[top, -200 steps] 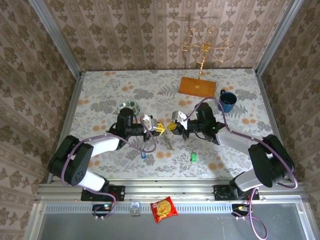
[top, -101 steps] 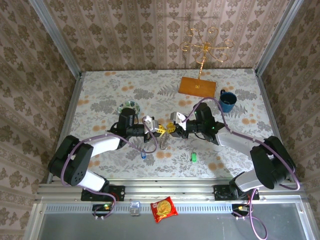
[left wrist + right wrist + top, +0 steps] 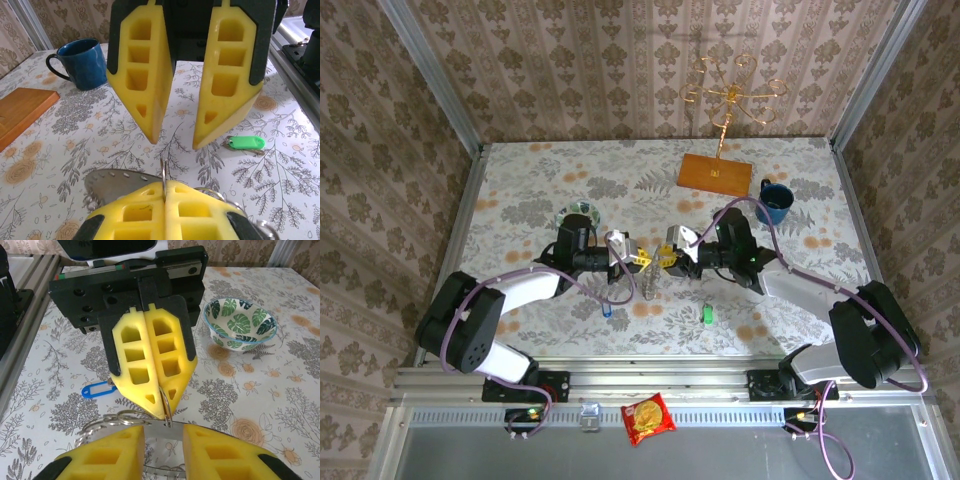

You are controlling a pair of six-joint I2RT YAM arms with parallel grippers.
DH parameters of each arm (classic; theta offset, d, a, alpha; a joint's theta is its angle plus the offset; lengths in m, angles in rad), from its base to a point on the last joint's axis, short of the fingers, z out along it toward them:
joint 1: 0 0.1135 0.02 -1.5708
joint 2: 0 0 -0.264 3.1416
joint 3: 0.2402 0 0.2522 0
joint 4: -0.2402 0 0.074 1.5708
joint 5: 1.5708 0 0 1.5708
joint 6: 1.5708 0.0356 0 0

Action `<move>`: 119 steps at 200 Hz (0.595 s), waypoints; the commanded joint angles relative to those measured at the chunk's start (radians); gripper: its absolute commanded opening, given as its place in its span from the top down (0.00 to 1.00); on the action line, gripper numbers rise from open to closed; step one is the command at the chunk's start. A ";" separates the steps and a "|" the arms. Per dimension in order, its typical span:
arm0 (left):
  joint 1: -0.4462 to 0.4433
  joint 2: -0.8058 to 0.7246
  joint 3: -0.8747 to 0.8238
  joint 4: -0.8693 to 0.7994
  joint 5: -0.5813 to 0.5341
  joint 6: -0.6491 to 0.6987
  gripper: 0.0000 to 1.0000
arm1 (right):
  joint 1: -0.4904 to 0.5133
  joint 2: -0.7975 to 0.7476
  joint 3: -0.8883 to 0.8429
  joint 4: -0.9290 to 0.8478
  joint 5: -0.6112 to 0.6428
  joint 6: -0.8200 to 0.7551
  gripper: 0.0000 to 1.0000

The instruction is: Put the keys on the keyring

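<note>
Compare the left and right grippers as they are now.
The left gripper has its fingers shut; the right gripper has its fingers open. The left gripper pinches the keyring; the right gripper grips nothing. Both have yellow fingers and face each other tip to tip above the table.
</note>
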 commanded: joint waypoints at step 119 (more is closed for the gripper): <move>-0.032 -0.049 0.053 -0.085 -0.070 0.016 1.00 | 0.072 -0.277 0.025 -0.943 0.761 1.198 0.75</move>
